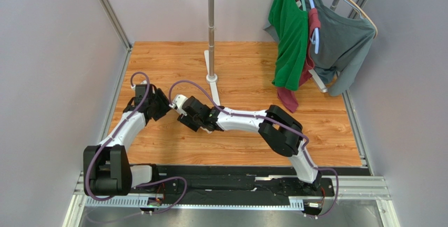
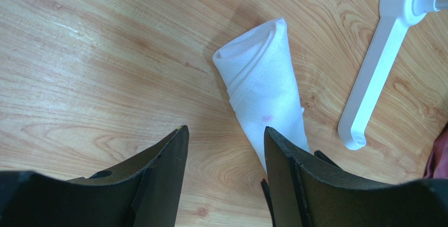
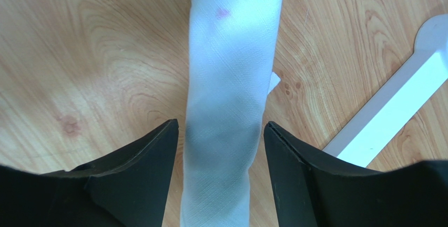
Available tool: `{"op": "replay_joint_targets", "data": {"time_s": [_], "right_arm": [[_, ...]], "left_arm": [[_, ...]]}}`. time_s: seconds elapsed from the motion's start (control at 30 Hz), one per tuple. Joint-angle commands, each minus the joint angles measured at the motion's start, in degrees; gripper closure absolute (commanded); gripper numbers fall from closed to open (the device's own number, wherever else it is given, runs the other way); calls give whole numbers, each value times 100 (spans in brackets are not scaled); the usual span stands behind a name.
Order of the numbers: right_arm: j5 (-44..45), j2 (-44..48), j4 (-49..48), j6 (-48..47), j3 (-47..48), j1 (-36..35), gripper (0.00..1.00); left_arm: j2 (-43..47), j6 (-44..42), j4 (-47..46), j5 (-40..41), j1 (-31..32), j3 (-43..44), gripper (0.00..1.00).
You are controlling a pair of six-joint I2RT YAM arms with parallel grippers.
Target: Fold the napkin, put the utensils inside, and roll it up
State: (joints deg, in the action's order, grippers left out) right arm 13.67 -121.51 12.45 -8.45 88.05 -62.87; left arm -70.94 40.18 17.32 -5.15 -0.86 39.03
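Note:
The white napkin lies on the wooden table as a tight roll, with a small pink spot on it. It also shows in the right wrist view and as a small white end sticking out under the right gripper in the top view. My left gripper is open just above the table, and the roll runs past its right finger. My right gripper is open with one jaw on each side of the roll, with a gap on both sides. In the top view the left gripper and right gripper meet over the roll. The spoon is not visible.
The white pole stand's foot lies just right of the roll and shows in the left wrist view and the right wrist view. A green shirt, a grey shirt and a maroon cloth hang at the back right.

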Motion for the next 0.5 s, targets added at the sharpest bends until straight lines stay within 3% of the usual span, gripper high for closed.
{"op": "replay_joint_targets", "data": {"time_s": [0.0,0.1,0.17,0.27,0.4,0.47], "right_arm": [[-398,-144,-138,-61,28,108,36],[-907,-197,20,210,19,239,42],[-1120,-171,30,439,-16,319,56],[-2006,-153,222,1140,10,635,68],[-3683,-197,154,2021,-25,1223,73],[-4099,-267,4,2408,-51,1365,74]], "left_arm": [[45,25,-115,-92,-28,-9,36],[97,33,-115,-74,-37,-18,36],[141,33,-89,-65,-37,-9,36],[229,33,-89,-74,-28,-70,36],[238,25,-150,-135,-37,-150,36],[177,25,-141,-144,-28,-150,36]]}}
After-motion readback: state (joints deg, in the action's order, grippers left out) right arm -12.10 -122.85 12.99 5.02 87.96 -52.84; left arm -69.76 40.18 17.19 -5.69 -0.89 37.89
